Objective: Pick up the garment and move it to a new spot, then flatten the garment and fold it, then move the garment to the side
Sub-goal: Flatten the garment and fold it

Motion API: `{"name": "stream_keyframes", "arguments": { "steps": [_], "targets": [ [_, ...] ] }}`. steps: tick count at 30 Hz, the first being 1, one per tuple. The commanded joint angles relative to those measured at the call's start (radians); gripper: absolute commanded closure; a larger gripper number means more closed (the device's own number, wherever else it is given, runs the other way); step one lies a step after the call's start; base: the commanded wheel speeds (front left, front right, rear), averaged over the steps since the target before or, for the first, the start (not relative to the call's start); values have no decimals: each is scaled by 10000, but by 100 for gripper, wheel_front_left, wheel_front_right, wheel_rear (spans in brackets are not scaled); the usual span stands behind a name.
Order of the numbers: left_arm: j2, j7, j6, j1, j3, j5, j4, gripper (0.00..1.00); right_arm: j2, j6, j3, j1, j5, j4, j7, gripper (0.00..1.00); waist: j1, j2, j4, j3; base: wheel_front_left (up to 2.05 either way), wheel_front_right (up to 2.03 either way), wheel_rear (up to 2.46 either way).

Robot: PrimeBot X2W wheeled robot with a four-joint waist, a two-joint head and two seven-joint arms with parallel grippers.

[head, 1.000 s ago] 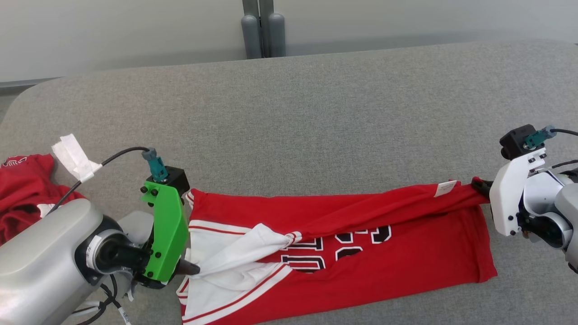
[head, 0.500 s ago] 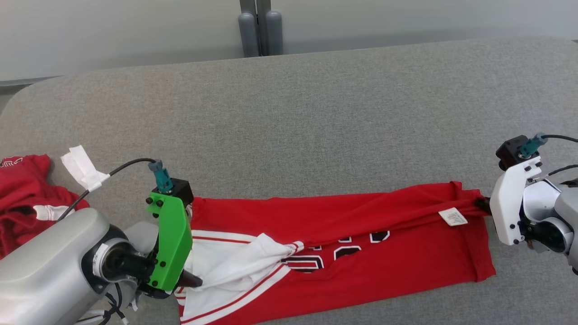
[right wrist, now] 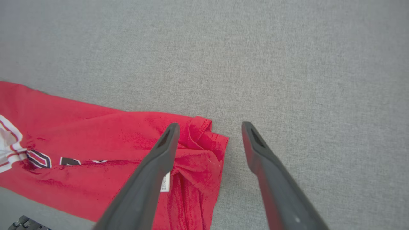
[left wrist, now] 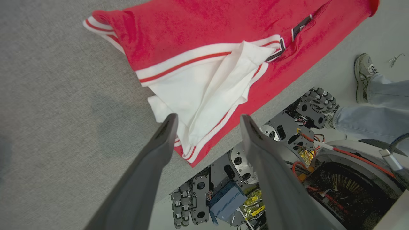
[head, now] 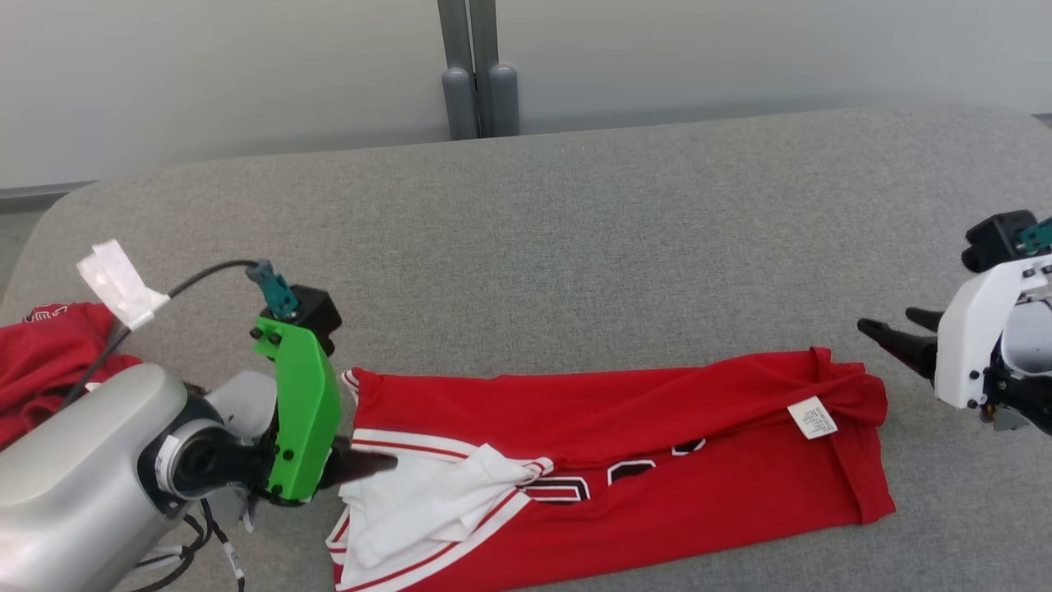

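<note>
The red jersey lies lengthwise along the counter's front edge, one corner overhanging it. Your left gripper, toward the counter's left end, and right gripper, toward its right end, both gape empty. Drag carelessly and the jersey could slide off.

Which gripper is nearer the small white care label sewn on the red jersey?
Right. The right gripper hangs open just beyond the white care label; the left gripper sits open at the opposite end of the red jersey.
</note>
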Motion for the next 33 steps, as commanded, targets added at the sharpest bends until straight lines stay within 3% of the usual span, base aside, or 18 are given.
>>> {"name": "stream_keyframes", "arguments": {
  "steps": [1, 4, 6, 11, 17, 21, 25, 28, 33],
  "targets": [
    [121, -499, -119, -197, 195, 392, -83, 0, -177, 3, -218, 208, 124, -239, -410, 0, 0, -1, 66, -195, 0, 0, 0],
    [225, -2045, -157, -226, 675, 1130, -224, 0, -440, 1, -771, 336, 82, -601, -1492, 0, 0, -1, 80, -335, 0, 0, 0],
    [385, -3299, 107, -197, 943, 1939, -191, 0, -484, 1, -1123, 531, -101, -670, -2322, 0, 0, -1, 92, -417, 0, 0, 0],
    [493, -6051, 781, 606, 1769, 2697, -405, 0, -128, 1, -2498, 1208, -799, -249, -5136, 0, 0, -1, 208, -597, 0, 0, 0],
    [704, -9225, 2114, 2055, 2650, 3393, -875, 0, 1164, 3, -5082, 2557, -2235, -61, -5991, 0, 0, -1, 303, -690, 0, 0, 0],
    [607, -11114, 2856, 3270, 3225, 3421, -1367, 0, 2721, 3, -7308, 4258, -3764, -897, -5987, 0, 0, -1, 333, -651, 0, 0, 0],
    [149, -11939, 3371, 4401, 3834, 3682, -1581, 0, 3787, 3, -8447, 5732, -4855, -1764, -5992, 0, 0, -1, 441, -569, 0, 0, 0],
    [-672, -12029, 3541, 5189, 4938, 4384, -1673, 0, 4416, 3, -8910, 6604, -5493, -2132, -5994, 0, 0, -1, 456, -486, 0, 0, 0],
    [-2283, -12014, 3188, 6824, 6951, 6019, -1933, 0, 4900, 3, -9286, 7224, -6241, -2396, -5935, 0, 0, -1, 385, -414, 0, 0, 0]
  ]
}}
